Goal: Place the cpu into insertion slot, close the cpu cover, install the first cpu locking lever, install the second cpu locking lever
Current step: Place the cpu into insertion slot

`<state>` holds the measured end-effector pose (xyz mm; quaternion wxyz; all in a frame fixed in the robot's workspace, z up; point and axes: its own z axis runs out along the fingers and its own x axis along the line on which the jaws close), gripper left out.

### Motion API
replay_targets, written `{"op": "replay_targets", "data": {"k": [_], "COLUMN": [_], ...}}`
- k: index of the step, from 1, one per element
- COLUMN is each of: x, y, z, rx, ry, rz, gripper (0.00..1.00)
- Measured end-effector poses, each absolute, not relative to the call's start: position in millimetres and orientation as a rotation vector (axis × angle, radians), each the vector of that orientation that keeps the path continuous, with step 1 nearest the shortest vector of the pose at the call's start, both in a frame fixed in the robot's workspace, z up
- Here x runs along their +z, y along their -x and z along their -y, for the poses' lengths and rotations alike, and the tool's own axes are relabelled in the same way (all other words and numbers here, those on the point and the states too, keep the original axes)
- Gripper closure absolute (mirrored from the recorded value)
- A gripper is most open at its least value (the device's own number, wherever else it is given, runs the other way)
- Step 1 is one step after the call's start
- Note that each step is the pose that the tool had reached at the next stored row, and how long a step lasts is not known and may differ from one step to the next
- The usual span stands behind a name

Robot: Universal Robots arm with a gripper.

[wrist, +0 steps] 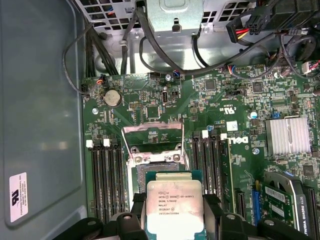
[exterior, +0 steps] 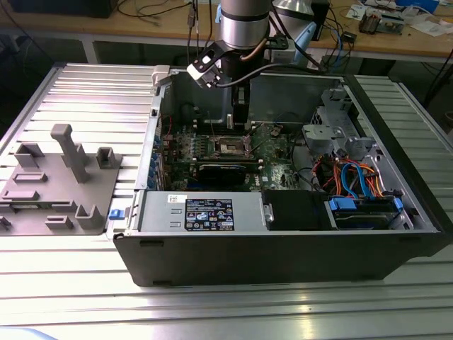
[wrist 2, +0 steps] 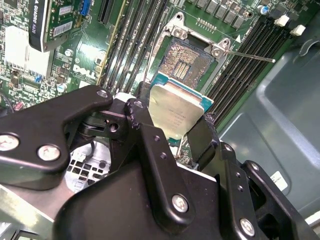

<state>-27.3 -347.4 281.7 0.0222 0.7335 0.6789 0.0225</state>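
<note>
My gripper [wrist 2: 172, 125] is shut on the cpu [wrist 2: 176, 111], a flat square chip with a silver-grey top, gripped by two opposite edges. The chip hangs tilted just above the insertion slot [wrist 2: 189, 59], whose dark contact field lies bare. In the first wrist view the cpu [wrist: 174, 206] sits between the black fingers [wrist: 137, 206], close over the near edge of the insertion slot [wrist: 159, 163]. The cpu cover [wrist: 150, 129] stands swung up at the slot's far side. A thin locking lever [wrist 2: 250, 56] sticks out free beside the slot. In the exterior view the gripper [exterior: 241, 122] reaches down into the case over the slot [exterior: 232, 146].
Black memory slots [wrist: 106, 177] flank the socket on both sides. A black graphics card [exterior: 223, 170] lies near it, and a finned heat sink [wrist: 287, 136] beyond. Case walls [exterior: 152, 142], a drive cage with cables [exterior: 340, 134] and a grey fixture [exterior: 60, 180] surround the work area.
</note>
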Motion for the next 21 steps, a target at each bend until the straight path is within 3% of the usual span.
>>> {"op": "replay_targets", "data": {"k": [21], "x": [278.3], "y": [27.3], "z": [347.4], "rx": [0.069], "ry": [-2.272], "rz": [-2.103], "gripper": [0.46]}}
